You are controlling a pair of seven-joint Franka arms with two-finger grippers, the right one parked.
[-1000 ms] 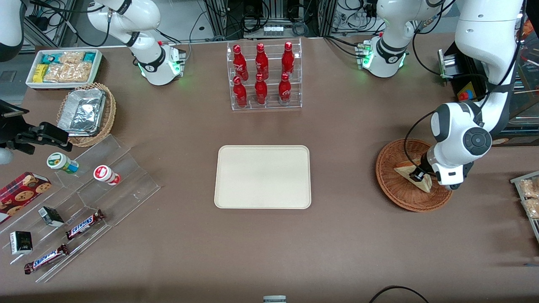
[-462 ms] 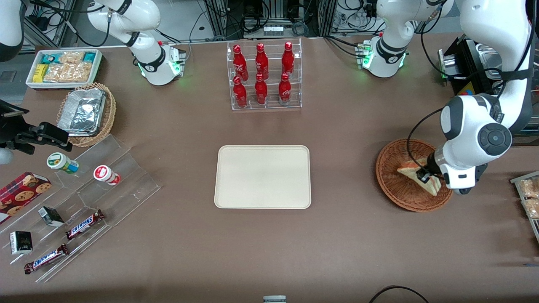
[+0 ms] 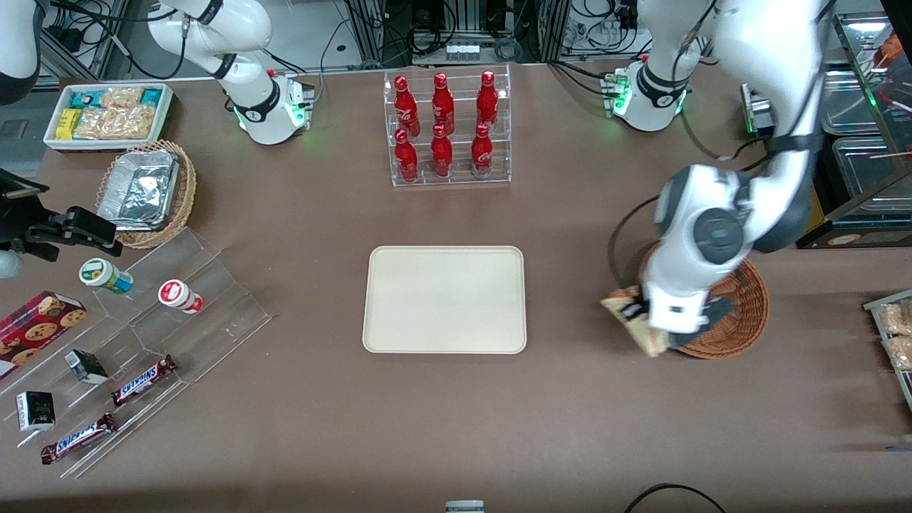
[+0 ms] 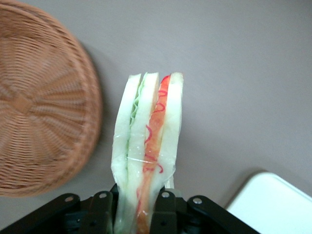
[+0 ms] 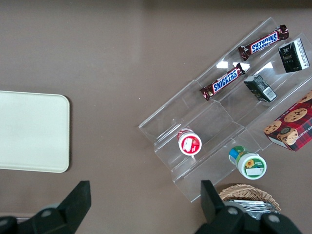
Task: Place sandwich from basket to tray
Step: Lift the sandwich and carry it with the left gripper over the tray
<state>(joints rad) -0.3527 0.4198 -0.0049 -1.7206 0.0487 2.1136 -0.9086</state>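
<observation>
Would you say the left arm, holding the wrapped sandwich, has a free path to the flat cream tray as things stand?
Probably yes. The end effector is shut on the triangular white-bread sandwich, lifted clear of the reddish-brown wicker basket. Only bare brown table lies between it and the cream rectangular tray, which holds nothing.

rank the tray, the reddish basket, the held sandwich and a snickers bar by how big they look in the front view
1. tray, clearly largest.
2. basket, partly hidden by the arm.
3 and 4. sandwich and Snickers bar look alike; the sandwich is lifted nearer the camera and partly hidden, so no ranking. The end effector is shut on it above the table, between basket and tray.
</observation>
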